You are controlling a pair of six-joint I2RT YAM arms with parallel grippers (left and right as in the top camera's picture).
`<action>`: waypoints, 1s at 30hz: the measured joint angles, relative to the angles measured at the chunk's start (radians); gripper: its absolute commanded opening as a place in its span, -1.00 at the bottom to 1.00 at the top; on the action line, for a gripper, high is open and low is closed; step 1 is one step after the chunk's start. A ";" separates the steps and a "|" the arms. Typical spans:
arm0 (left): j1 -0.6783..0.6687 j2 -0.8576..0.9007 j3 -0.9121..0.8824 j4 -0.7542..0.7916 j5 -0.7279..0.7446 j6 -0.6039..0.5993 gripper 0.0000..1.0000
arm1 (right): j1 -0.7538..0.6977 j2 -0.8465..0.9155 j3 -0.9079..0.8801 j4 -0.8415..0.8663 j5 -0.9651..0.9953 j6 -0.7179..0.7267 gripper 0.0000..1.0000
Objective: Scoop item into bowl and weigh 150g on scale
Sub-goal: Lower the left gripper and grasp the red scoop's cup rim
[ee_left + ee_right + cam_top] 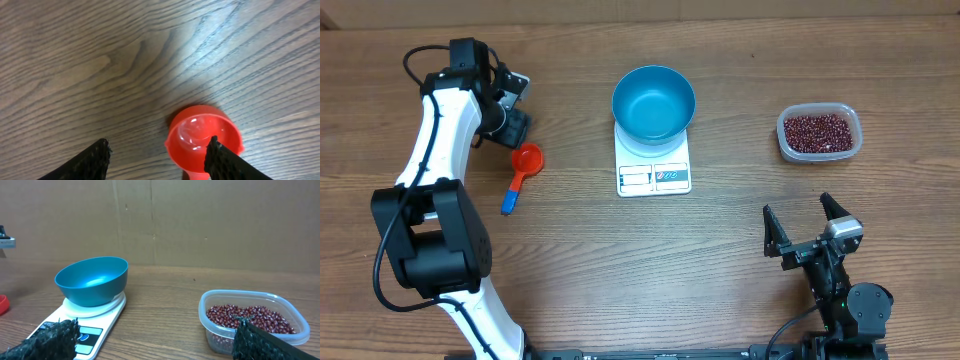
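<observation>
The left gripper [157,162] hangs over the wooden table [620,270] in the upper left of the overhead frame with its jaws apart, clamped on nothing. In the left wrist view its black fingers [92,160] sit at the bottom edge. The one on the right side of that frame overlaps the cup of a red measuring scoop [202,140], while the other stands over bare wood. Whether that finger touches the cup cannot be told. The scoop's cup is empty. Seen from overhead, the scoop lies flat just below the gripper, with its handle running down-left to a blue end.

The right gripper [800,215] is in the lower right of the overhead frame, jaws spread wide and empty, well apart from everything on the table.

At upper centre the blue bowl [653,100] stands upright on the white scale [654,172], covering its upper part. The scale's display and label panels show below it. The bowl is empty inside.

The red-brown beans [816,130] all lie in a clear plastic tub [781,135] at the upper right, well apart from the bowl and above the right gripper.
</observation>
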 measured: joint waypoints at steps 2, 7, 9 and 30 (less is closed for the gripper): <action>0.003 0.000 -0.010 0.013 0.000 -0.004 0.33 | 0.000 0.000 0.000 0.000 0.000 0.000 1.00; 0.003 0.000 -0.058 0.042 0.013 -0.015 0.36 | 0.000 0.000 0.000 0.000 0.000 0.000 1.00; 0.003 0.000 -0.085 0.061 0.018 -0.018 0.35 | 0.000 0.000 0.000 0.000 0.000 0.000 1.00; 0.003 0.002 -0.239 0.263 0.039 -0.034 0.22 | 0.000 0.000 0.000 0.000 0.000 0.001 1.00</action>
